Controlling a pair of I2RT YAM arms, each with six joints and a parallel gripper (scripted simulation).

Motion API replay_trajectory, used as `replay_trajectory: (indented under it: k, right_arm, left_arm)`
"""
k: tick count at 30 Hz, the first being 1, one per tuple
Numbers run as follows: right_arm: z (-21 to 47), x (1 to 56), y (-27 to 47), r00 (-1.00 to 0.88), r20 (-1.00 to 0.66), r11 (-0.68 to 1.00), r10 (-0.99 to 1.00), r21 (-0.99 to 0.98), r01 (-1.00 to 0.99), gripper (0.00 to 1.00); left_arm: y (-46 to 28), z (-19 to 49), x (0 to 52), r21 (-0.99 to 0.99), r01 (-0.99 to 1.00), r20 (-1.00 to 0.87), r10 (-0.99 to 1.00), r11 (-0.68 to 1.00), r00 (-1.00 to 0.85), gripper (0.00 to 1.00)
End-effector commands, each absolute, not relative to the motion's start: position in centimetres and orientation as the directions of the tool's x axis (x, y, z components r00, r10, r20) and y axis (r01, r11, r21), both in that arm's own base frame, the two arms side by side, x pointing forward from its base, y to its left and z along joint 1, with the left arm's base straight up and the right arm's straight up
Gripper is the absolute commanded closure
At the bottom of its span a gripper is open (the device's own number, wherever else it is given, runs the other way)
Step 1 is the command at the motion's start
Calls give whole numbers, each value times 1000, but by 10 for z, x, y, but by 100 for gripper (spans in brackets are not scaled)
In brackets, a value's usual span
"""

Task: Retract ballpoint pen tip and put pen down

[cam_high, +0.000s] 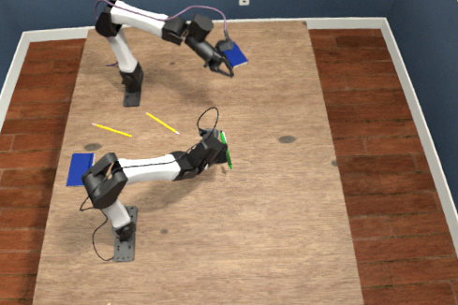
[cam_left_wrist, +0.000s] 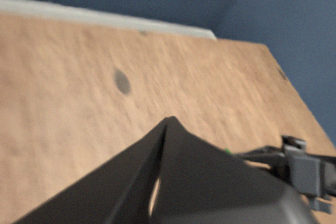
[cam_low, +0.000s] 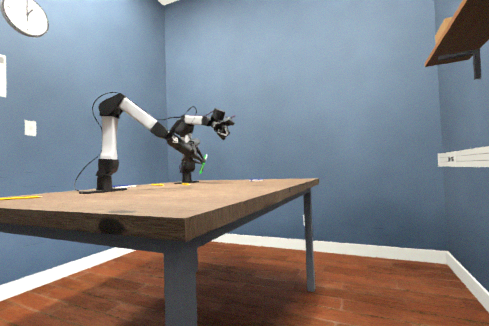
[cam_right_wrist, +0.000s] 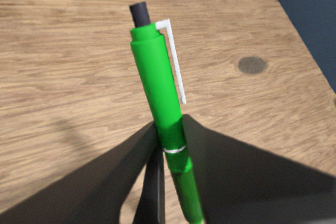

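Observation:
The green ballpoint pen (cam_high: 229,159) (cam_low: 202,167) (cam_right_wrist: 157,85) is held above the table between the fingers of my right gripper (cam_right_wrist: 171,127). In the right wrist view its dark push button (cam_right_wrist: 139,15) sticks out of the upper end, beside the white clip (cam_right_wrist: 176,65). The writing tip is cut off at the bottom of that view. My left gripper (cam_high: 231,74) (cam_left_wrist: 172,126) is shut and empty, its fingertips pressed together. It is in the air near the back blue notebook, well apart from the pen. A small green bit of the pen shows past its finger in the left wrist view.
Two yellow pencils (cam_high: 112,130) (cam_high: 162,123) lie between the arm bases. One blue notebook (cam_high: 81,169) lies near the right arm's base. Another blue notebook (cam_high: 236,55) lies beneath the left arm's wrist. The wooden table (cam_high: 266,225) has open edges.

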State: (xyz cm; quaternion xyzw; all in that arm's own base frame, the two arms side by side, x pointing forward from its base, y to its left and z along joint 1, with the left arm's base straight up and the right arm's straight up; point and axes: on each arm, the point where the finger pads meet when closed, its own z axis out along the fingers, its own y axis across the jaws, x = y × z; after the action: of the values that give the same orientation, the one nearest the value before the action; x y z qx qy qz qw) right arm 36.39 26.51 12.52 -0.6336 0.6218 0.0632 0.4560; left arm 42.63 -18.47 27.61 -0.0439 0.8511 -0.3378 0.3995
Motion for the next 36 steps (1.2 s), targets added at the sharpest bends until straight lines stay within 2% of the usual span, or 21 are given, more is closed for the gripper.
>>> replay_trajectory:
  k: [1, 4, 14, 24, 28, 30, 32, 36]
  right_arm:
    - [128, 368, 269, 250, -653, 186, -715, -523, -832, 85]
    - [128, 368, 269, 250, -653, 186, -715, -523, -832, 85]
    - [128, 368, 269, 250, -653, 186, -715, -523, -832, 85]
    - [128, 368, 269, 250, -653, 186, -715, -523, -832, 85]
    - [128, 368, 269, 250, -653, 186, -715, -523, -832, 85]
    - [128, 368, 269, 250, -653, 186, -715, -523, -832, 85]
    - [128, 368, 269, 250, -653, 186, -715, -523, -832, 85]
    - [128, 368, 269, 250, -653, 186, -715, -523, -832, 85]
  left_arm:
    - [-205, 272, 421, -686, 149, -542, -363, 712, -759, 99]
    - [-215, 266, 422, -707, 129, -503, -365, 696, -784, 99]
    - [-274, 221, 400, -780, -53, -203, -331, 624, -922, 99]
    - [-314, 190, 379, -773, -214, 32, -301, 597, -953, 99]
    - [-322, 188, 376, -771, -217, 45, -289, 598, -956, 99]
    - [-320, 203, 379, -791, -163, -14, -284, 590, -959, 99]
    - [-321, 182, 378, -766, -172, 2, -265, 620, -964, 99]
    - [-316, 187, 382, -769, -174, -7, -280, 615, -960, 99]
